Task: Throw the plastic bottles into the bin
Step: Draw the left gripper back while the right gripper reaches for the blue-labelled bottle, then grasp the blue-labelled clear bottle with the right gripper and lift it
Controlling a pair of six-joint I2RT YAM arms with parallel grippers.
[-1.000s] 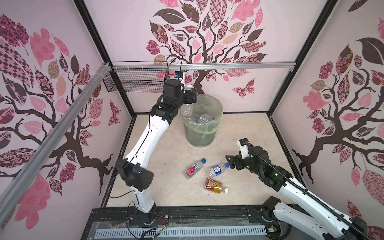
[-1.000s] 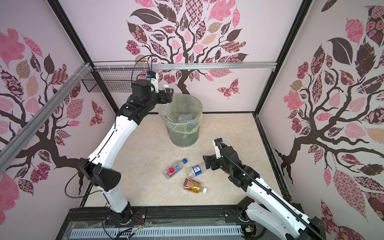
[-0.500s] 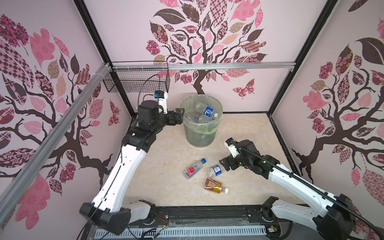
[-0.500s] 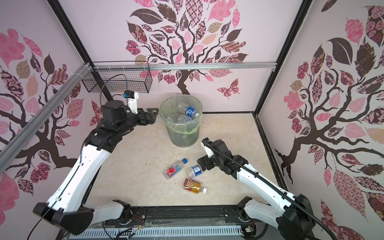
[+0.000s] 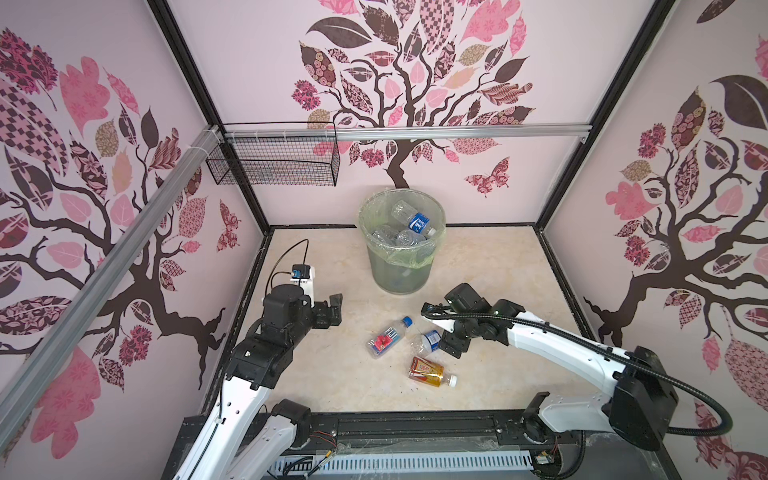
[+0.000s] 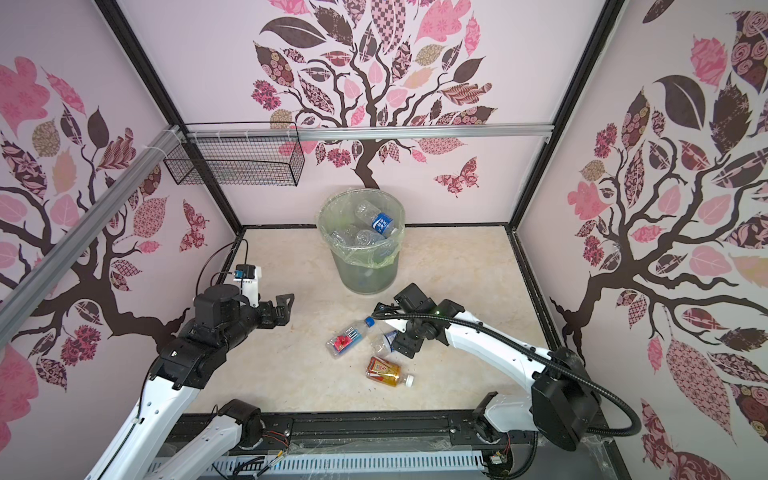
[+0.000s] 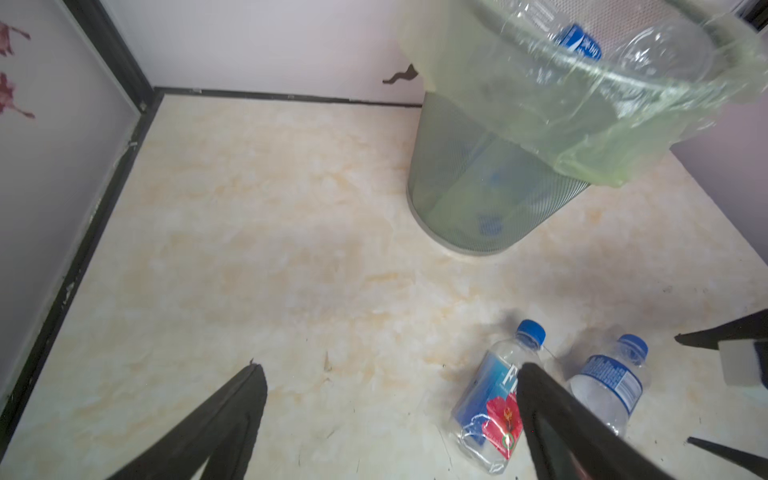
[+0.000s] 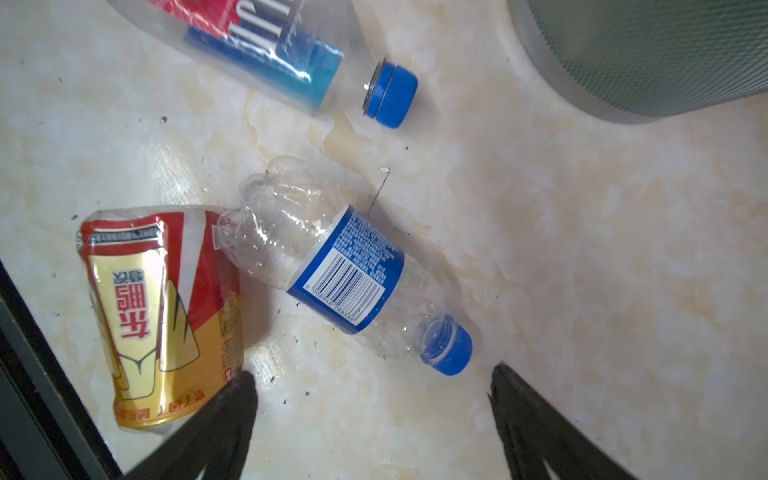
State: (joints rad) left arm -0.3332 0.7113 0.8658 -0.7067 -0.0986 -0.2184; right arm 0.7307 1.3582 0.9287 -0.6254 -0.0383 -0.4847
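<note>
Bright, even light; wide-angle edge distortion

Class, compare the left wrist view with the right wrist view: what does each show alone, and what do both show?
Left wrist only: the liner over the rim of the bin and the bottles inside. Right wrist only: the amber bottle. Both: the bin's mesh wall, the Fiji bottle and the crushed bottle lying on the floor.
</note>
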